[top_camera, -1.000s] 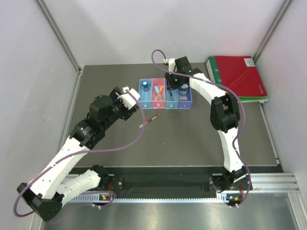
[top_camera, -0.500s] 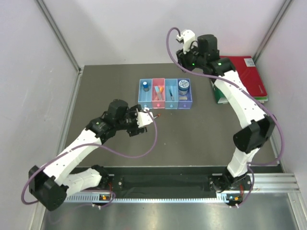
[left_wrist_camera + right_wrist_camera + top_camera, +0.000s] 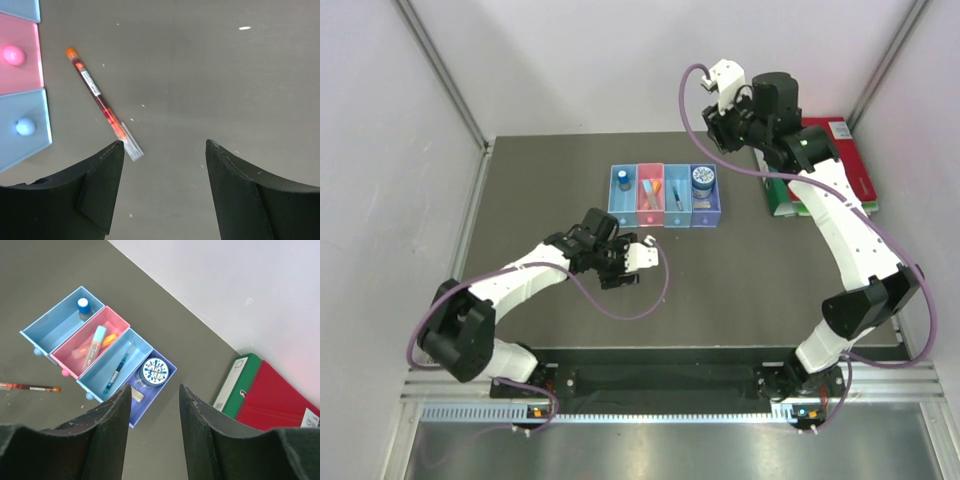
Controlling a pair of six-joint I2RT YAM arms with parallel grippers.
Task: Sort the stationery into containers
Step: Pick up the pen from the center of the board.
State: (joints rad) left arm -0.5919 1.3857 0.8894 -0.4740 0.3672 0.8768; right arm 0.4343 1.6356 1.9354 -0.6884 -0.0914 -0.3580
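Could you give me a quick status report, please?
Left gripper open over red pen, loose on table. Right gripper open, empty, high beside bins. Nothing blocks the pen.

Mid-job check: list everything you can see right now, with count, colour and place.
bins: 4 joined in a row, light blue, pink, light blue, purple; middle of the table
bottle: 1, blue cap; first light blue bin
light blue bar: 1; pink bin
orange bar: 1; pink bin
dark pen: 1; second light blue bin
jar: 1, round, blue; purple bin
tag: 1, pale; purple bin, beside the jar
red pen: 1; loose on the table, near the bins
binders: 2, red on green; far right corner
table: 1, dark grey
left gripper: open, empty; low beside the red pen
right gripper: open, empty; raised
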